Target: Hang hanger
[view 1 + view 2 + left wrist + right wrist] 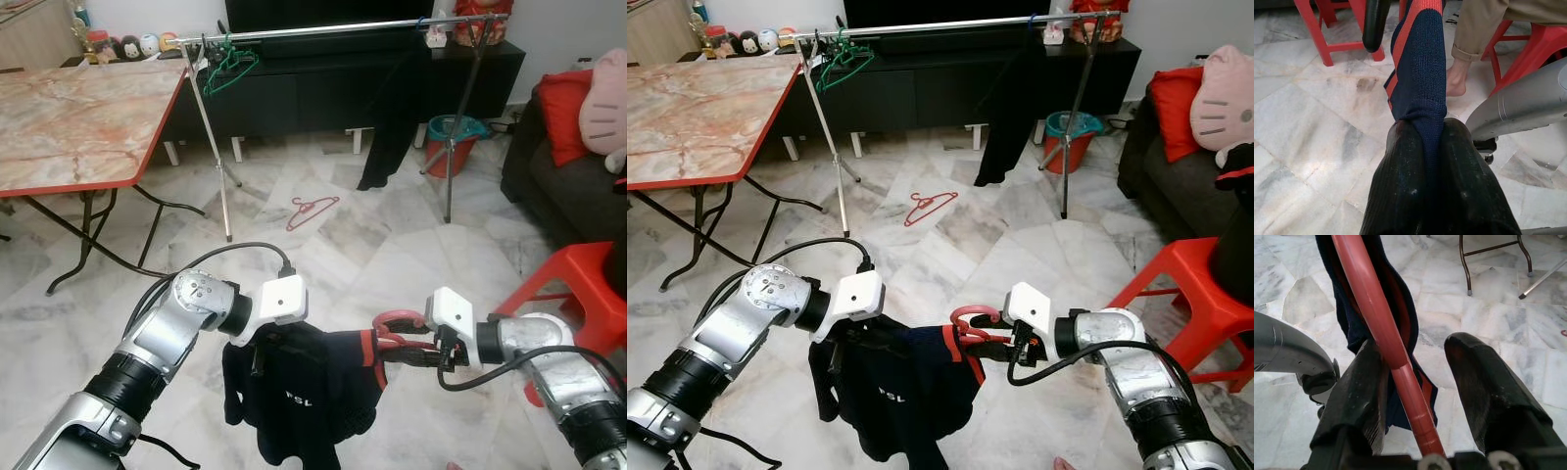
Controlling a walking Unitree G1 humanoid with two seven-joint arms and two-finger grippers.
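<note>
- Low before us, a red tubular hanger (1382, 313) carries a dark navy knit garment (309, 392) with orange-red trim, held between both arms above the marble floor (392, 245).
- Our right gripper (1415, 382) has its fingers parted; the hanger's smooth bar runs between them, lying against one ribbed black finger (1364, 387).
- Our left gripper (1427, 147) is pinched tight on a fold of the garment.
- Across the floor, another pink wire hanger (312, 210) lies beneath the metal rail (323, 31), where green hangers (230, 64) dangle.
</note>
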